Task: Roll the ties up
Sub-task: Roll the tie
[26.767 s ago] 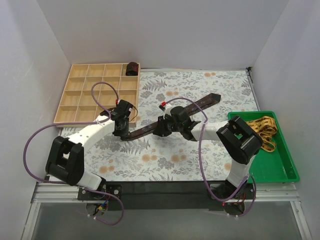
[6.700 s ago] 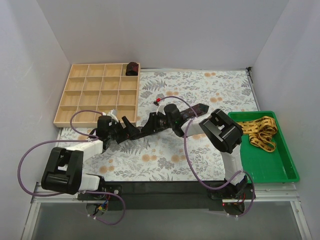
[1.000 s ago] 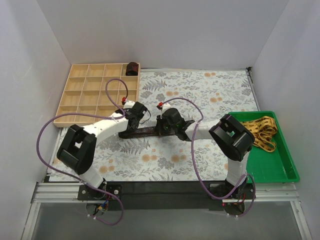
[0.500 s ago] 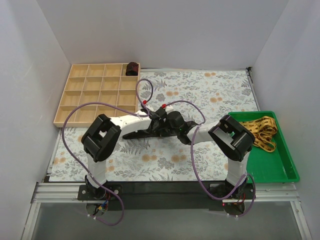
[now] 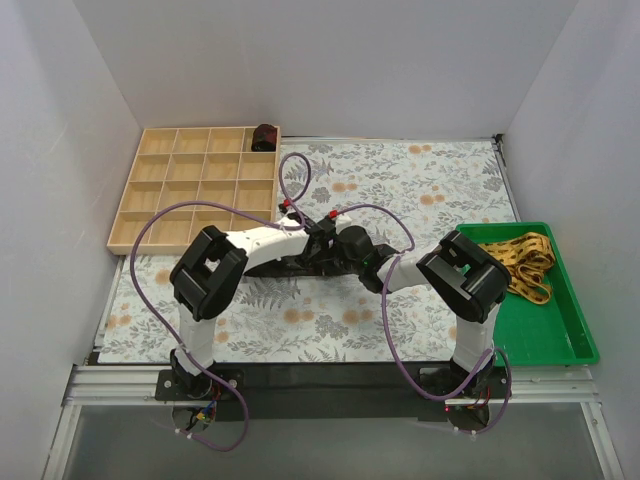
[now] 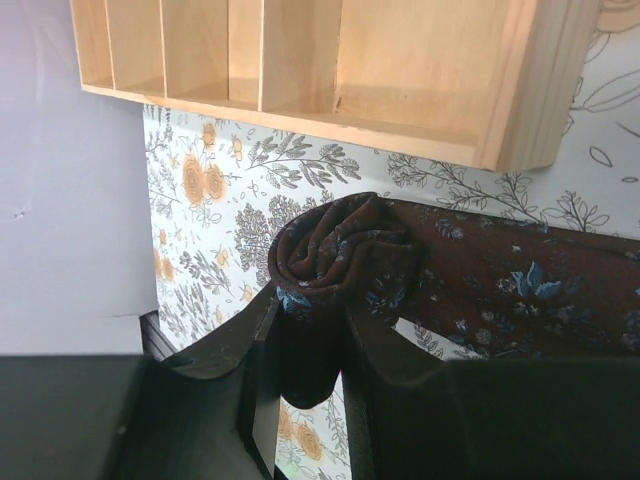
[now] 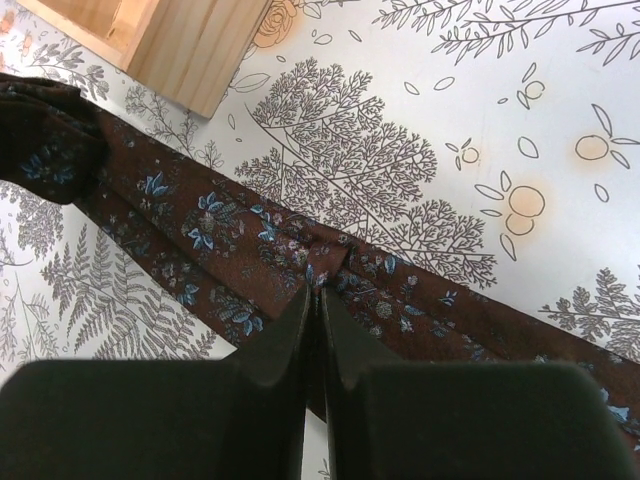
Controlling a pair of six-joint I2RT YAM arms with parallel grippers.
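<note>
Maroon tie (image 6: 500, 295) runs lengthwise from its rolled end, clamped in our left gripper (image 6: 312, 325), toward our right gripper (image 7: 314, 295), whose narrow jaws pinch the flat cloth.

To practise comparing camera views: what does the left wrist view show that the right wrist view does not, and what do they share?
Left wrist only: the left gripper clamping the rolled end of the tie, and several open compartments of the wooden organizer. Right wrist only: the right gripper pinching a flat stretch of the tie into a small pucker. Both: the dark floral tie, the floral mat and part of the wooden organizer.
</note>
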